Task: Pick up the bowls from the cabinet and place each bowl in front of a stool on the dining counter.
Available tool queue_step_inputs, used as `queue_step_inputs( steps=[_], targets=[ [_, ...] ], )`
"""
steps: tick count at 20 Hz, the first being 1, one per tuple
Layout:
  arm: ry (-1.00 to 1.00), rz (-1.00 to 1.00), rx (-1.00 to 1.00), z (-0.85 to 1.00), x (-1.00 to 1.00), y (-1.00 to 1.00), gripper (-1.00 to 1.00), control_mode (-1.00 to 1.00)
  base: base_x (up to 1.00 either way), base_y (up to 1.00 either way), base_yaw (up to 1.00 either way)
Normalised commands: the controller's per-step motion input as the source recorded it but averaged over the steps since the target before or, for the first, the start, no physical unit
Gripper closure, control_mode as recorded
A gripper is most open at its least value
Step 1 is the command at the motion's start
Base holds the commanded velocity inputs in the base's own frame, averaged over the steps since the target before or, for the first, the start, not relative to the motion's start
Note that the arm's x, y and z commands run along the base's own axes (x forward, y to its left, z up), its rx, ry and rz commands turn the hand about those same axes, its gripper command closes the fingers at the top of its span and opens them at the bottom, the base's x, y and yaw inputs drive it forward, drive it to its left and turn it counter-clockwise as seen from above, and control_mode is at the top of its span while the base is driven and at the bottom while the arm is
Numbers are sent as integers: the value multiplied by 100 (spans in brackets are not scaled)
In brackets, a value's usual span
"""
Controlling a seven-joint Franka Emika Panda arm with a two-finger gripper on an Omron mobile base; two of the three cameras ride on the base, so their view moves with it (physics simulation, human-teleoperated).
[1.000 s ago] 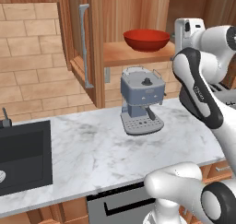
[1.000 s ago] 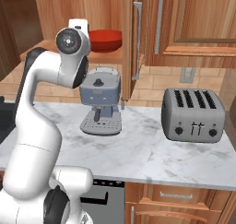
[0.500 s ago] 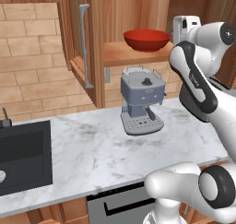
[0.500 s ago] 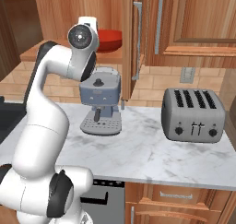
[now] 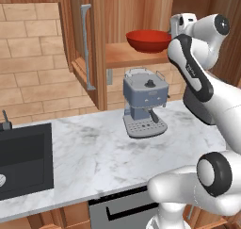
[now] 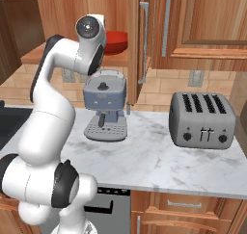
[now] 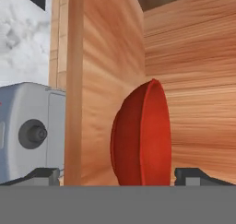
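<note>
Reaching into the open cabinet (image 5: 94, 44) for the red bowl (image 5: 148, 40) on its shelf.

Claw (image 7: 117, 174) spread wide, tips either side of the bowl, not yet touching; raised above the coffee machine (image 5: 144, 108) on the bench (image 5: 89, 152) to clear it.

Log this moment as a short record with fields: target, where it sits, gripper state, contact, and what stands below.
target: red bowl
location: on the wooden shelf of the open cabinet, upright
gripper: gripper open, its tips spread to either side of the bowl in the hand view
contact: none visible; bowl not held
below shelf: grey coffee machine on the marble worktop
also on worktop: toaster to the right, black sink to the left
</note>
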Motion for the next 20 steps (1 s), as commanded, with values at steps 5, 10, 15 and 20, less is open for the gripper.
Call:
queue_step_inputs(
  steps=[5, 10, 15, 20],
  targets=[
    [5, 0, 0, 0, 30, -2, -100, -100, 0, 0, 0],
    [0, 0, 0, 0, 31, -7, -100, -100, 0, 0, 0],
    [0, 1, 0, -5, 30, -13, -100, -100, 0, 0, 0],
    [0, 1, 0, -10, 21, -5, -100, -100, 0, 0, 0]
  ],
)
